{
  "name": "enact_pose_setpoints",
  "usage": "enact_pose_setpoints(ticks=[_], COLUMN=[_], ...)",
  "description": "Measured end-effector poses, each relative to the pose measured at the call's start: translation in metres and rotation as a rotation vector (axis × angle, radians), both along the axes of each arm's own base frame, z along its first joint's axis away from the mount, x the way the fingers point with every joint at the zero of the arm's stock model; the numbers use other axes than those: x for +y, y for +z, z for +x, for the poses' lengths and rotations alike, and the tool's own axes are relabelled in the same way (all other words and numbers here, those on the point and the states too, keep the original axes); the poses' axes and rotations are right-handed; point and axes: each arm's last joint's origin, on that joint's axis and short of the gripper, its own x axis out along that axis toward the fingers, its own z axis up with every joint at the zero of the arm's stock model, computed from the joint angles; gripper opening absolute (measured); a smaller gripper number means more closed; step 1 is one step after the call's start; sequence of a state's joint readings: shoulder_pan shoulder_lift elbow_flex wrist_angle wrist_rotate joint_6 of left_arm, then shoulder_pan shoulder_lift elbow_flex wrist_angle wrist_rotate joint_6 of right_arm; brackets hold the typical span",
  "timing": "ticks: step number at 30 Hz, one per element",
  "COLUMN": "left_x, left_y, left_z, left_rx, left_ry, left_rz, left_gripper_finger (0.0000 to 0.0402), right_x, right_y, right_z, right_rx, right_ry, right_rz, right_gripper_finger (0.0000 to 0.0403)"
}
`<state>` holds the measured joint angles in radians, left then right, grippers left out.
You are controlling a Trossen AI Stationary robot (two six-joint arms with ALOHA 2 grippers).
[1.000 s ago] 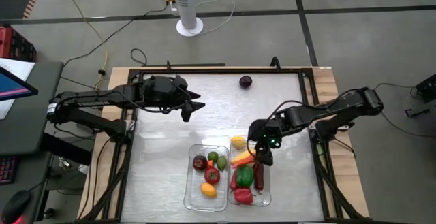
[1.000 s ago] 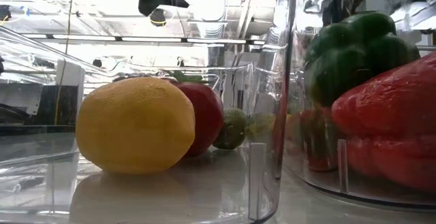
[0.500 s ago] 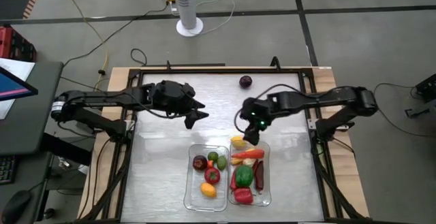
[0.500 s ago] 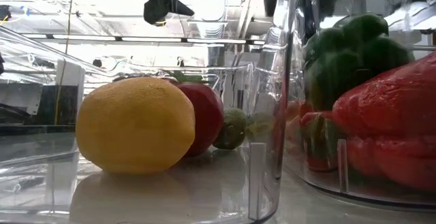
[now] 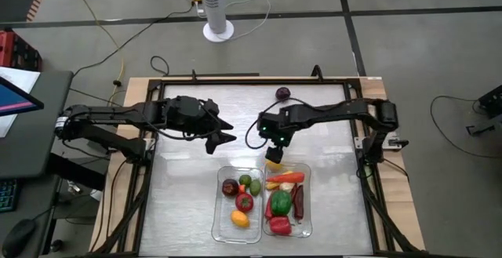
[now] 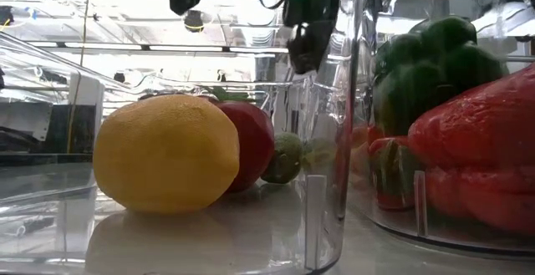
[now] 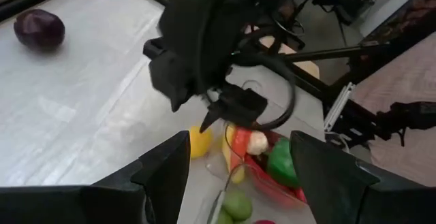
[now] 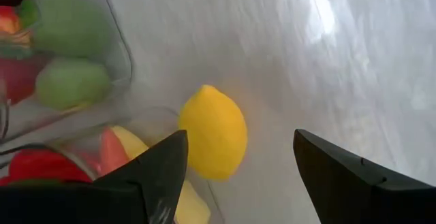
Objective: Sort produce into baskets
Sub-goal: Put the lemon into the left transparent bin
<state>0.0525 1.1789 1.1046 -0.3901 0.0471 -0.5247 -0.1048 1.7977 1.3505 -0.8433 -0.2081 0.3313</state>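
Observation:
Two clear tubs stand side by side near the table's front. The left tub point(image 5: 239, 203) holds round pieces: a yellow one point(image 6: 165, 154), a red one point(image 6: 251, 145) and a green one point(image 6: 284, 158). The right tub point(image 5: 288, 199) holds a green pepper point(image 6: 435, 66), a red pepper point(image 6: 476, 158), a carrot and a dark piece. A yellow lemon point(image 8: 212, 132) lies on the table against the right tub's far end. My right gripper point(image 5: 273, 150) hangs open just above it, touching nothing. My left gripper point(image 5: 223, 138) is open and empty, left of the right one. A dark purple piece point(image 5: 282, 93) lies near the far edge.
The table's black frame point(image 5: 235, 79) runs along its far edge. A white fan base point(image 5: 218, 30) and cables lie on the floor beyond. Bare table surface point(image 5: 180, 187) lies left of the tubs. My two grippers are close to each other over the middle of the table.
My right gripper has gone from over the right tub toward the far edge and the left, and now stands over the yellow lemon outside the tub's far end. My left gripper has shifted slightly toward the near edge. The carrot in the right tub has shifted and the pieces by it have moved a little; the other produce has stayed in place.

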Motion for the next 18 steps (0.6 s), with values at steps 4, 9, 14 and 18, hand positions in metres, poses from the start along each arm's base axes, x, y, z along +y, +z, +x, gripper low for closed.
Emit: enact_pose_setpoints(ticks=[4,9,14,18], left_x=[-0.002,-0.002,-0.002,-0.003], left_y=[0.005,0.006,0.007,0.007], left_z=[-0.009,-0.014,-0.014,-0.014], left_rx=[-0.005,0.006,0.001,0.001], left_ry=[-0.008,-0.003,-0.004,-0.016], left_rz=[0.001,0.01,0.028,0.021], left_gripper_finger=[0.0238,0.0238,0.0238,0.0238], right_x=[0.003,0.002,-0.001,-0.005], right_y=[-0.003,-0.001,-0.016,-0.025], right_z=[0.015,0.038,0.055,0.063], right_rx=[0.079,0.175,0.31,0.381], right_ry=[0.011,-0.006,-0.011,-0.003], right_rz=[0.008,0.038,0.111,0.138], right_gripper_finger=[0.0295,0.0295,0.0295,0.0295])
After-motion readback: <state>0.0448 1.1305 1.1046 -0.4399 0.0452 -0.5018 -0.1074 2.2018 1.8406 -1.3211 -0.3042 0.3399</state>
